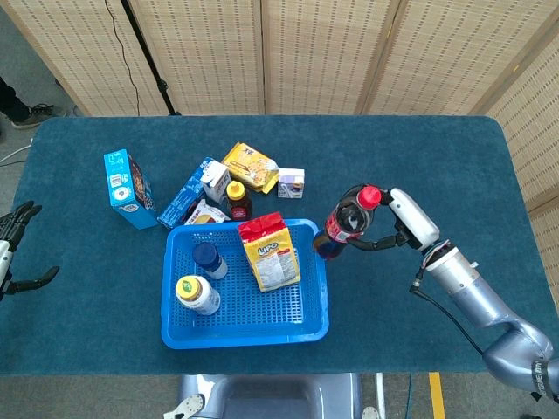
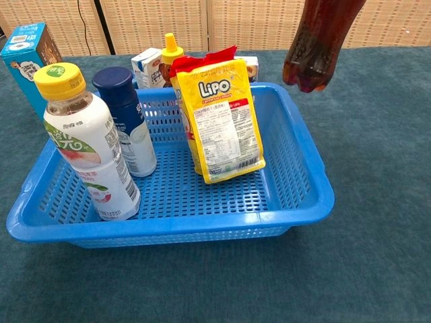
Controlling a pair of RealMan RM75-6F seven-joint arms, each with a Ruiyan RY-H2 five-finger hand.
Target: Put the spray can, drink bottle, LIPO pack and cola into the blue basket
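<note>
My right hand (image 1: 400, 225) grips the cola bottle (image 1: 344, 223) by its upper part and holds it tilted in the air over the right rim of the blue basket (image 1: 320, 297). In the chest view only the bottle's dark lower body (image 2: 319, 47) shows, hanging above the basket's far right corner (image 2: 297, 121). Inside the basket stand the yellow LIPO pack (image 1: 270, 251) (image 2: 219, 120), the drink bottle with a yellow cap (image 1: 196, 294) (image 2: 87, 142) and the blue-capped spray can (image 1: 209, 259) (image 2: 126, 121). My left hand (image 1: 12, 249) is at the far left edge, fingers apart, holding nothing.
Behind the basket lie a blue box (image 1: 127, 188), a blue carton (image 1: 189, 197), a small milk carton (image 1: 216, 182), a yellow-capped sauce bottle (image 1: 237, 200), a yellow snack pack (image 1: 250, 167) and a small white box (image 1: 291, 182).
</note>
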